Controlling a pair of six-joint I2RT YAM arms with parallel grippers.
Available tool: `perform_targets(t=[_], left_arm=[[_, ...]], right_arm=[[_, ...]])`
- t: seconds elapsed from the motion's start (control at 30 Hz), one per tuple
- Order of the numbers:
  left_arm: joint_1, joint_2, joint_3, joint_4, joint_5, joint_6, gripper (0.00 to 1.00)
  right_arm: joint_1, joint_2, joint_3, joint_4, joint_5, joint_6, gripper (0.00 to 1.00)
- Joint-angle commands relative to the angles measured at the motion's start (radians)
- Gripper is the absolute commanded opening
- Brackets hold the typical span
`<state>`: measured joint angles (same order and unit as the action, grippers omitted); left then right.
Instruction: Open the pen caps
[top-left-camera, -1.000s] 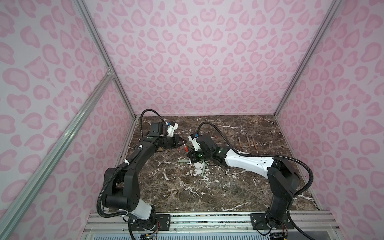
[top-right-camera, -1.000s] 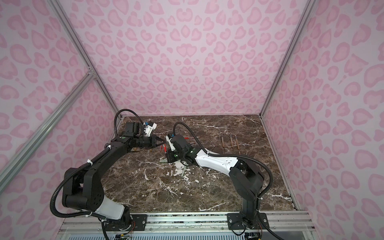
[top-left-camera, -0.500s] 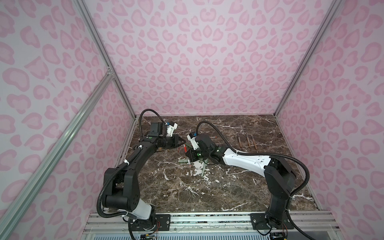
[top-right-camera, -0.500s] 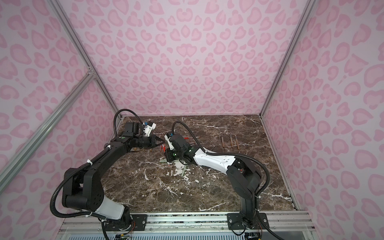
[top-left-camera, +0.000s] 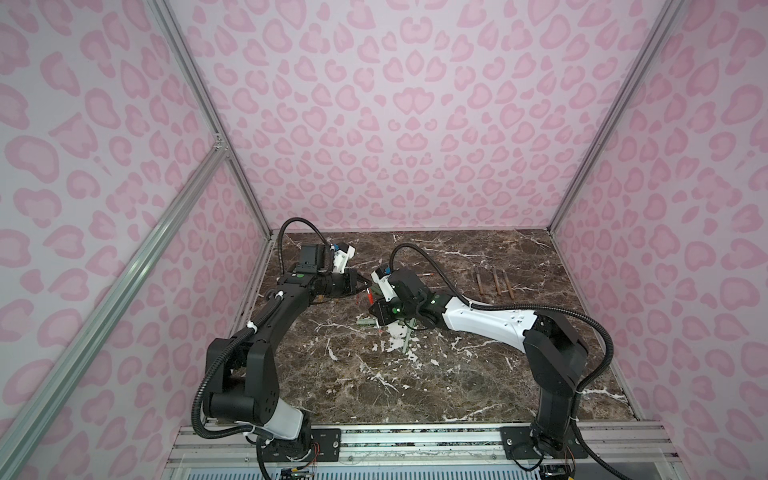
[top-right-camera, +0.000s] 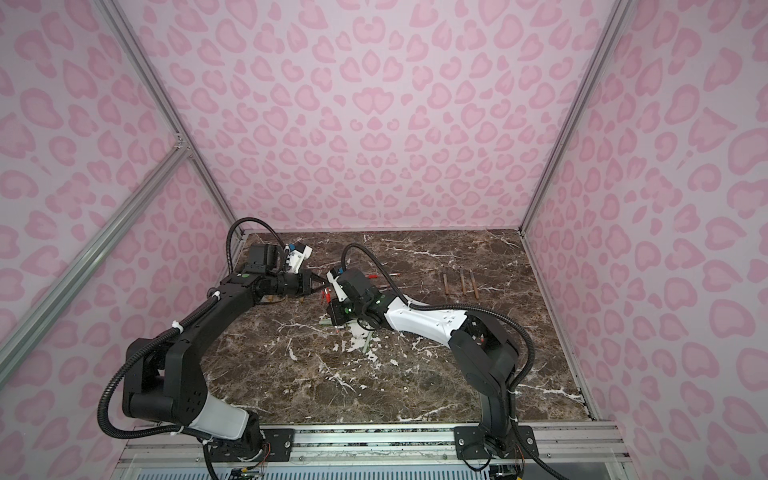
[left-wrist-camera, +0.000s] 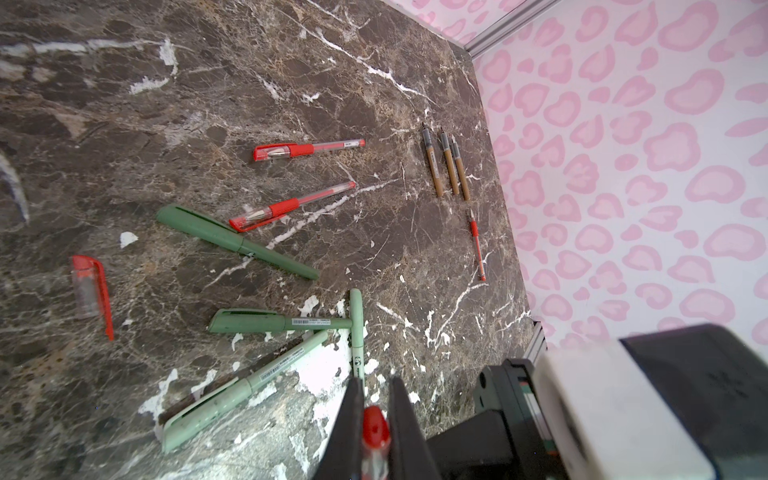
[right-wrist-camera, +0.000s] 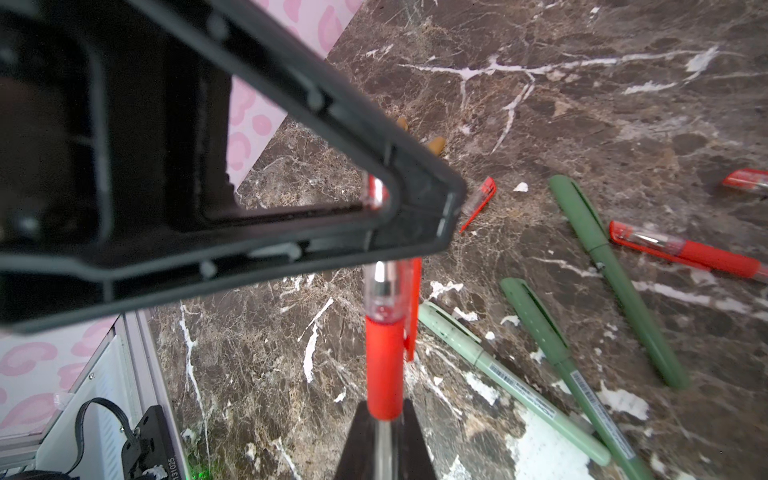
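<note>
Plainly, the red pen is off the surface, over the back-left part of the worktop, stretched between the two arms. The left fingers are clamped on the closed end of its cap, the clear sleeve with the red clip. The right fingers are clamped on the barrel just behind the red rubber grip. The step in hand looks like the pull that parts cap from pen.

To do it well, the pull should run straight along the pen's own line, the arms drawing apart with no twist or sideways lean. A bent pull would likely jam the cap's mouth against the grip section or lever the pen out of one pinch. The left hold takes only the far end of the cap, so it seems the likelier one to slip. The barrel under the right fingers is smooth plastic and may slide too. Both pinches want to be firm before any pull, and the pull steady rather than a snatch, since such a cap tends to let go all at once.

Once free, the cap could go down on bare worktop near the loose red cap, which lies apart from the green pens. Two capped red pens lie beyond those.
</note>
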<state>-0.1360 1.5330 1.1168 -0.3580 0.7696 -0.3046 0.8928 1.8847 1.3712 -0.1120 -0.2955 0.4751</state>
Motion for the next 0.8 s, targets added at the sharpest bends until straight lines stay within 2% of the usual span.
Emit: perform_targets(t=[0.0,0.2,0.4,0.57,0.7,0.77], left_arm=[[0.0,-0.009,0.006,0.007,0.008,0.01,0.04],[0.015,-0.014,0.056,-0.047,-0.015,0.041,0.04],[0.093,-0.009,0.108,-0.068,-0.019,0.029,0.04],[0.134,0.029,0.153,-0.095,-0.037,0.035,0.04],[0.129,0.084,0.195,-0.165,-0.107,0.096,0.03],[0.118,0.124,0.221,-0.214,-0.184,0.148,0.03]], right_arm=[[-0.002,0.001,-0.019,0.007,-0.003,-0.014,0.0],[-0.005,-0.027,-0.136,0.026,0.004,-0.019,0.0],[-0.005,-0.083,-0.274,0.077,0.018,0.004,0.0],[-0.013,-0.119,-0.307,0.074,0.034,-0.001,0.0],[-0.035,-0.156,-0.31,0.059,0.048,-0.004,0.0],[-0.056,-0.178,-0.312,0.043,0.053,-0.005,0.0]])
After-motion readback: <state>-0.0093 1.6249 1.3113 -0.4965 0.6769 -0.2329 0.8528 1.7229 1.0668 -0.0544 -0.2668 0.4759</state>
